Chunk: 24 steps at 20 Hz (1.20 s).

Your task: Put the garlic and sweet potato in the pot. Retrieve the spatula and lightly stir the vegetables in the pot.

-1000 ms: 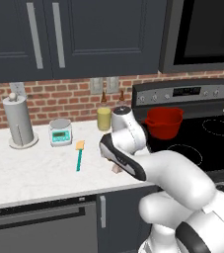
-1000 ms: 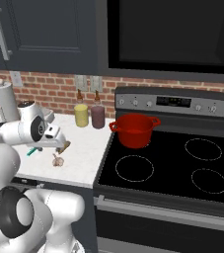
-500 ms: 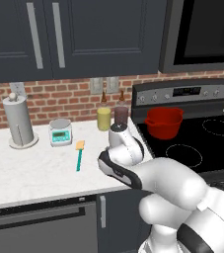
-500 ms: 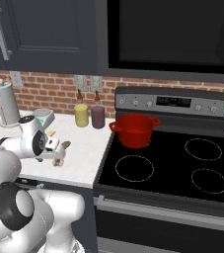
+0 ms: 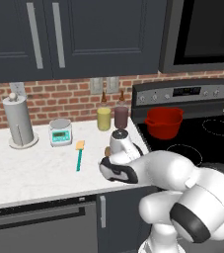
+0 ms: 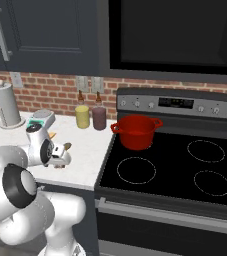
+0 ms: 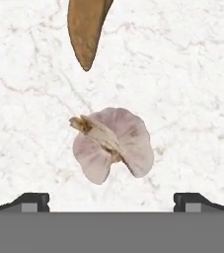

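Garlic (image 7: 112, 147) is seen lying on the white marble table (image 7: 192, 89), right between the two spread fingertips (image 7: 32, 200) of the gripper (image 7: 111, 201), which is open and not touching it. Just beyond the garlic, the tapered tip of the sweet potato (image 7: 86, 29) is seen. The red pot (image 5: 163, 122) is parked on the stove (image 5: 202, 138), well away from the garlic, and the spatula (image 5: 79, 155) is laid flat on the table near the scale (image 5: 60, 132).

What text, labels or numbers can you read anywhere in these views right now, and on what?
None is legible.
Stove control panel display: lit marks, too blurred to read.
Kitchen scale: its front display shows no readable digits.
Yellow jar and maroon jar: no labels visible.
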Available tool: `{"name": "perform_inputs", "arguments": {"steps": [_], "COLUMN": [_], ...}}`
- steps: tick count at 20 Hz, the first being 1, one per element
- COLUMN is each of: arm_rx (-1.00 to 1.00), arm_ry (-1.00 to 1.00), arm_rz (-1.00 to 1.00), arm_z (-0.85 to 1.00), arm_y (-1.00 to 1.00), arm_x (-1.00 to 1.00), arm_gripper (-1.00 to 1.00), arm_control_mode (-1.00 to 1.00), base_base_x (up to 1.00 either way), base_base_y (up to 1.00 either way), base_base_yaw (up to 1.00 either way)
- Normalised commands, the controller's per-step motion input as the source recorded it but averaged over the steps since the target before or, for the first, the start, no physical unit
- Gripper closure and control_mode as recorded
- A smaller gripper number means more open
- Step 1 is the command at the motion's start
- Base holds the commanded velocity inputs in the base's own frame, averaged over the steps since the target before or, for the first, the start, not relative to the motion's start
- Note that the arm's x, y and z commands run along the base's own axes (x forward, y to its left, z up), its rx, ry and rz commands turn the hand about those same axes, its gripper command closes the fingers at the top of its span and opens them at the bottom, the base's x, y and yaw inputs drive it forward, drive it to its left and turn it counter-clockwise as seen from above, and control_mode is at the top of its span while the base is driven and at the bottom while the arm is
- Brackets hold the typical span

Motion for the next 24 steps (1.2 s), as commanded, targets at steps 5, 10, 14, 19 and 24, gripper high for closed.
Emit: {"name": "perform_inputs", "arguments": {"steps": [5, 10, 14, 19, 24], "arm_rx": [0.00, 0.00, 0.00, 0.00, 0.00], "arm_ry": [0.03, 0.02, 0.04, 0.05, 0.00], "arm_rz": [0.00, 0.00, 0.00, 0.00, 0.00], "arm_z": [-0.11, -0.13, -0.25, -0.31, -0.12], "arm_y": [0.00, 0.00, 0.00, 0.00, -0.01], "arm_x": [0.39, 0.27, 0.16, 0.04, -0.02], "arm_gripper": [-1.00, -1.00, -1.00, 1.00, 1.00], "arm_control_mode": [-1.00, -1.00, -1.00, -1.00, -1.00], "base_base_x": [0.00, 0.00, 0.00, 0.00, 0.00], "base_base_y": [0.00, 0.00, 0.00, 0.00, 0.00], "base_base_yaw": [0.00, 0.00, 0.00, 0.00, 0.00]}}
